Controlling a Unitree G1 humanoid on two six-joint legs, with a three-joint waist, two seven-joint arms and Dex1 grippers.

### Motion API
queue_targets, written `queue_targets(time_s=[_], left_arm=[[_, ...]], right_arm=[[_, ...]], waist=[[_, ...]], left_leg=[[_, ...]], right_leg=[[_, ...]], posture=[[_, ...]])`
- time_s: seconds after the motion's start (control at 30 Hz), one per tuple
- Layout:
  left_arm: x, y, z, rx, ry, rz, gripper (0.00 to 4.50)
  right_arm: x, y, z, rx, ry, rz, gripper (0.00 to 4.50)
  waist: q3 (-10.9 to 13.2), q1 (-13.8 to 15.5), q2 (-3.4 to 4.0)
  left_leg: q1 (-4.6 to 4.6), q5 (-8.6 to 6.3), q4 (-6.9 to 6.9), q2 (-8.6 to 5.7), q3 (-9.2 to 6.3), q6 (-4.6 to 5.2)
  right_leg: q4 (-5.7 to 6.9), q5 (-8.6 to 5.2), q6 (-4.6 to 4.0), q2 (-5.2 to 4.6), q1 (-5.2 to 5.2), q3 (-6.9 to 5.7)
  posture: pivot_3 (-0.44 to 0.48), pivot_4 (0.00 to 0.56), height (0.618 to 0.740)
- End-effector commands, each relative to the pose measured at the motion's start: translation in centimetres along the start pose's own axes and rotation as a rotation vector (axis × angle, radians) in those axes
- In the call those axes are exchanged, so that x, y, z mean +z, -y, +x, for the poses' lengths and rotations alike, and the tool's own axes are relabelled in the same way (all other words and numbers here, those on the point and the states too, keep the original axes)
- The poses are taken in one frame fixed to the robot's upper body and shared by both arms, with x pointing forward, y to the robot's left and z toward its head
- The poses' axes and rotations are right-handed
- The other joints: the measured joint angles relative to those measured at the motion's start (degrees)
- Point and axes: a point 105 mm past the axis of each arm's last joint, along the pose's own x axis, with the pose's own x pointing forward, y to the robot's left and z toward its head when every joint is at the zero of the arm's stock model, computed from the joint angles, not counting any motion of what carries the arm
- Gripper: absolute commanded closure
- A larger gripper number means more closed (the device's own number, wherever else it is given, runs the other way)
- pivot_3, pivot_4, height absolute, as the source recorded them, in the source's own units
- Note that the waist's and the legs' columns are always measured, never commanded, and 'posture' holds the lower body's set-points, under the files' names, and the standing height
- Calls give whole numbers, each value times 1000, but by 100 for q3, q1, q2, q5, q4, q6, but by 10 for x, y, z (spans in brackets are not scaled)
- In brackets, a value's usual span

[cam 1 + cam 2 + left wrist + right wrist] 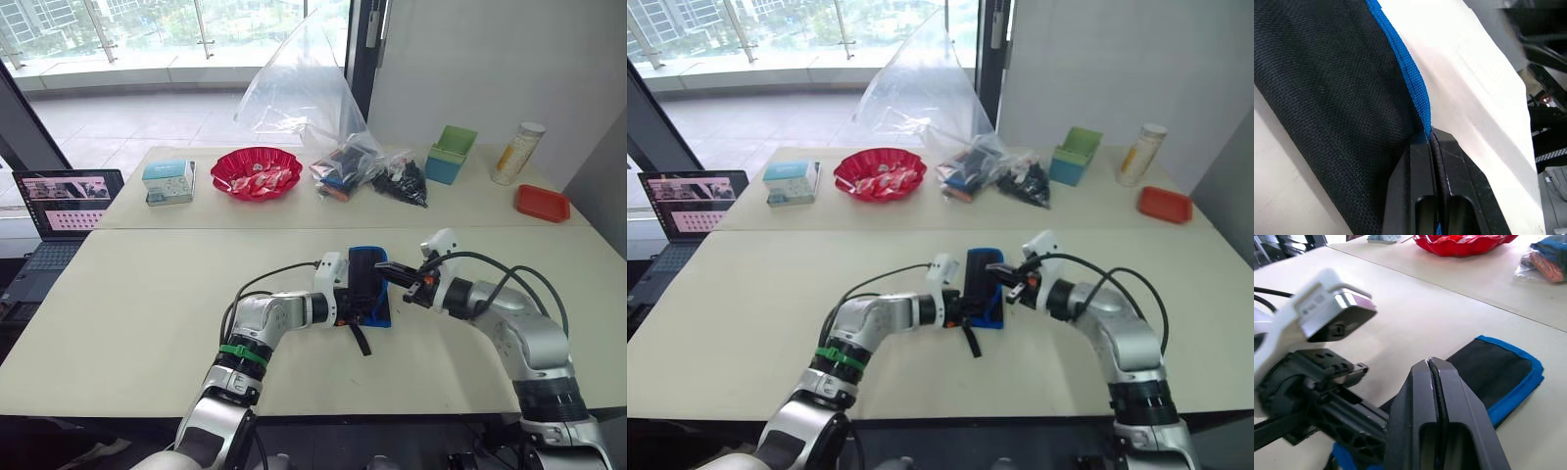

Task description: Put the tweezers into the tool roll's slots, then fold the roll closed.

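The left gripper (pixel 1431 142) pinches the tool roll (pixel 366 284) at its blue edge to fold it; the right gripper (pixel 1431 363), at 3 o'clock, is closed and empty.

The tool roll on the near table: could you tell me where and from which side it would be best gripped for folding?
Grip the tool roll by its blue-trimmed edge, coming in flat from the robot's left side. The roll lies flat, so only the thin hem gives two fingers something to pinch. The left gripper is shut on that hem there. The right gripper sits shut above the roll's other side.
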Motion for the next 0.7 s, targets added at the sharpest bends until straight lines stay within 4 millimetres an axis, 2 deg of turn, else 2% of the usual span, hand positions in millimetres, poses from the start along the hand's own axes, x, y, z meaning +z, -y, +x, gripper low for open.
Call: queue_targets(time_s=[0.03, 0.27, 0.4, 0.43, 0.5, 0.57, 0.7], left_arm=[[-22, -7, 3, 31, -86, -12, 4455], [-23, -10, -2, 36, -84, -2, 4455], [-15, -16, -7, 72, -55, 42, 4455], [-9, -20, -16, 84, -26, 54, 4455], [0, -23, -32, 84, 22, 50, 3881], [5, -20, -41, 61, 42, 55, 3286], [33, 11, -68, -96, 144, 167, 1963]], right_arm=[[3, 7, 11, -21, -6, -46, 4500], [-18, 21, 33, -49, -134, -70, 4500], [-47, 32, 33, -99, -283, -67, 4500], [-58, 32, 31, -101, -325, -53, 4500], [-71, 31, 29, -100, -372, -31, 4500], [-74, 31, 29, -98, -381, -23, 4500], [-77, 28, 29, -89, -377, -11, 4500]], waist=[[0, 0, 0], [0, -20, 0], [-1, -29, 0], [-3, -29, -3], [-5, -66, -5], [-6, -93, -5], [-6, -82, -5]], left_leg=[[2, 0, 1, 0, 0, 0], [2, 0, 0, 0, -1, 0], [2, 0, -1, 0, -1, 0], [3, 0, 0, 1, -1, 0], [10, 0, 0, 3, -2, -1], [15, 0, -1, 5, -2, -1], [17, 1, 3, 3, -3, -1]], right_leg=[[0, 0, 0, 0, 0, 0], [1, 0, 0, 0, -1, -3], [1, 0, 0, 0, -1, -2], [1, 0, 0, 0, 1, -3], [2, 0, 0, 1, 6, -2], [5, 0, 0, 2, 9, -1], [6, 0, 0, 1, 13, -1]], posture=[[0, 150, 740], [0, 150, 740], [0, 150, 740], [0, 150, 740], [0, 150, 740], [0, 150, 740], [0, 150, 740]])
